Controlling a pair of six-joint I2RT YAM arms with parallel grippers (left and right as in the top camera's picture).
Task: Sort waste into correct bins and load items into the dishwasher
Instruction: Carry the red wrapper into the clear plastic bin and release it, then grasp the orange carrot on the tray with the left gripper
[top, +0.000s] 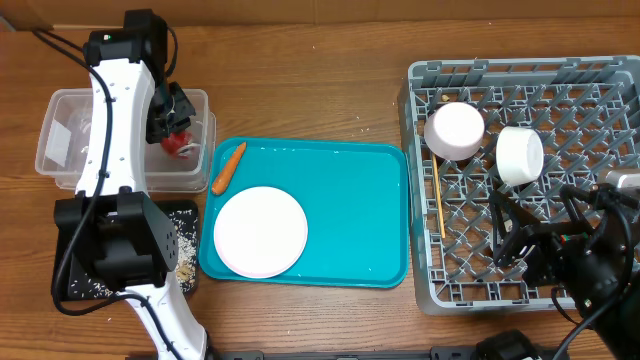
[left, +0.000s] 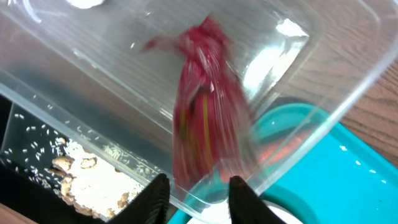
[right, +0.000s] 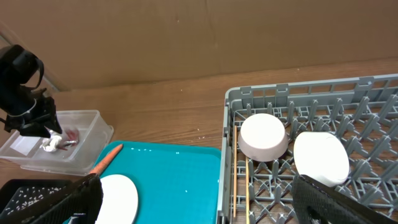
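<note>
Gaping slightly, left gripper (left: 200, 196) above red wrapper (left: 205, 112)

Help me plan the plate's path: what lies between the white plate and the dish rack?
Only bare teal tray lies between the white plate and the dish rack; the overhead view shows it.

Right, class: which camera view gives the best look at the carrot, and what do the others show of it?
Overhead. There the carrot shows full length, lying at the teal tray's left edge. The right wrist view shows it small, slanted and far off; the left wrist view shows it blurred through the clear bin's wall.
</note>
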